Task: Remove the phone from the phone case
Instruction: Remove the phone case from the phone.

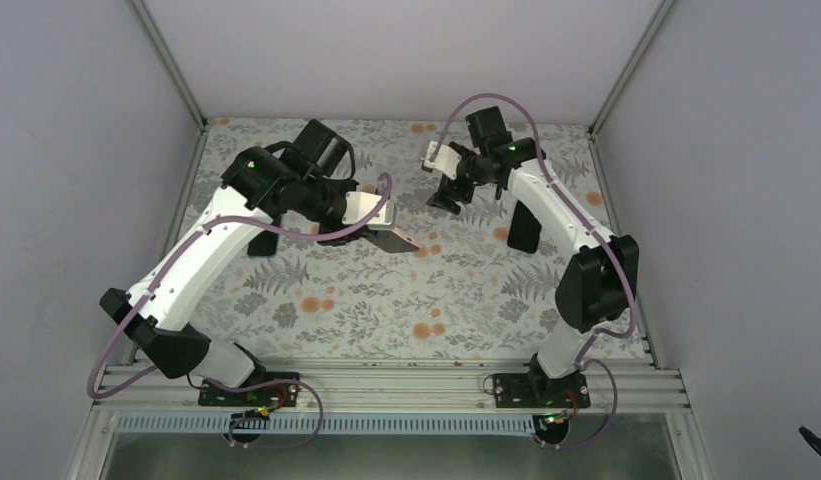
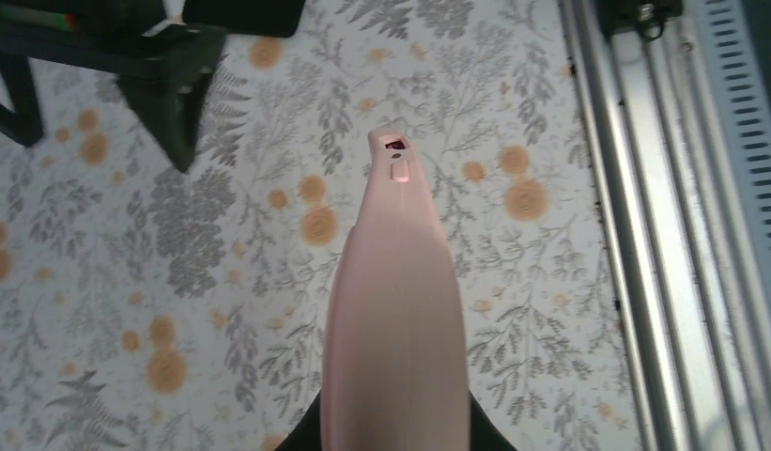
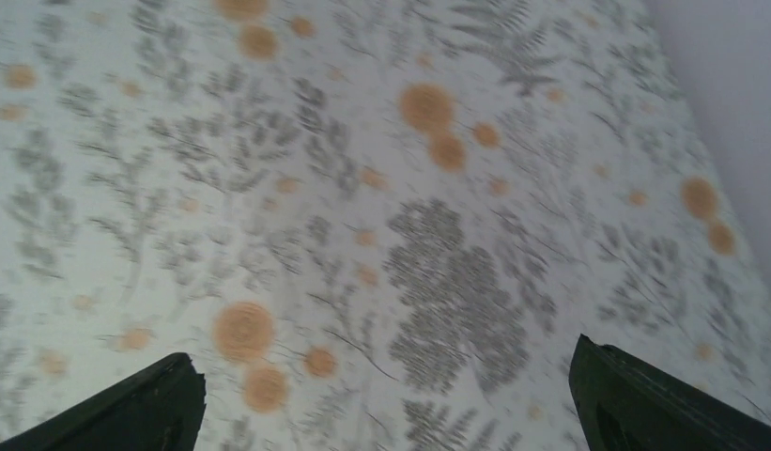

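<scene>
My left gripper [image 1: 374, 228] is shut on the salmon-pink phone case [image 2: 395, 310] and holds it above the table. In the left wrist view the case's pink back fills the middle, its small cutout at the far end, my gripper [image 2: 395, 437] at its near end. In the top view the case [image 1: 394, 239] shows a dark upper face with a pink tip; that dark face looks like the phone [image 1: 388, 237] inside it. My right gripper [image 1: 449, 195] is open and empty, a little right of the case's far end. Its fingers [image 3: 165, 404] stand wide apart over the bare cloth.
A bare black phone [image 1: 523, 227] lies on the floral tablecloth [image 1: 406, 300] beside the right arm. A dark object [image 1: 261, 245] shows partly under the left arm. The metal rail [image 2: 635, 235] runs along the table's near edge. Grey walls enclose the table.
</scene>
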`<state>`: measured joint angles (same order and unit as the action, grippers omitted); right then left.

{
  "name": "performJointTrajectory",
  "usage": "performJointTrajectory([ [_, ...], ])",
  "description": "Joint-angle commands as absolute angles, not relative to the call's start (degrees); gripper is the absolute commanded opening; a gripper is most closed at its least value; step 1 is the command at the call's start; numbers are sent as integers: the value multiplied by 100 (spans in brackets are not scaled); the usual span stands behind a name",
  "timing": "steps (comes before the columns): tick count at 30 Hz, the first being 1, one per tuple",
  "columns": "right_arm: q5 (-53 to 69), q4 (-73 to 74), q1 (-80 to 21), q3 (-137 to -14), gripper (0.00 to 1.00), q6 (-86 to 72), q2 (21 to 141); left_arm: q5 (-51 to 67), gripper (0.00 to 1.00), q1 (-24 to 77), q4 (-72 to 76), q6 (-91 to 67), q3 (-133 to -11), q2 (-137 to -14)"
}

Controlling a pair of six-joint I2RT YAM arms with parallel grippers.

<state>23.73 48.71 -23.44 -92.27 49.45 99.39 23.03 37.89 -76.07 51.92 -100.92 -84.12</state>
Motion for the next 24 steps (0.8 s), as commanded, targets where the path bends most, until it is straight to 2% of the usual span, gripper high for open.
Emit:
performJointTrajectory([
  [1, 1915, 4353, -2109, -9398, 100, 4797, 9924, 2764, 2, 3806, -7778, 5317, -10194, -8172],
  [6, 1966, 4437, -1939, -9429, 100, 4652, 10004, 2813, 2, 3801, -7749, 5318, -10159, -8173],
  [9, 2601, 4944, -1982, -9275, 100, 4956, 9839, 2786, 2, 3806, -7629, 5277, -10053, -8153],
  [16, 2886, 4854, -2609, -7989, 96, 4884, 8591, 2702, 2, 3788, -7189, 5072, -9991, -8133],
  [24, 3558, 4743, -2680, -7284, 96, 4633, 7496, 2768, 2, 3779, -6961, 5019, -9924, -8174],
])
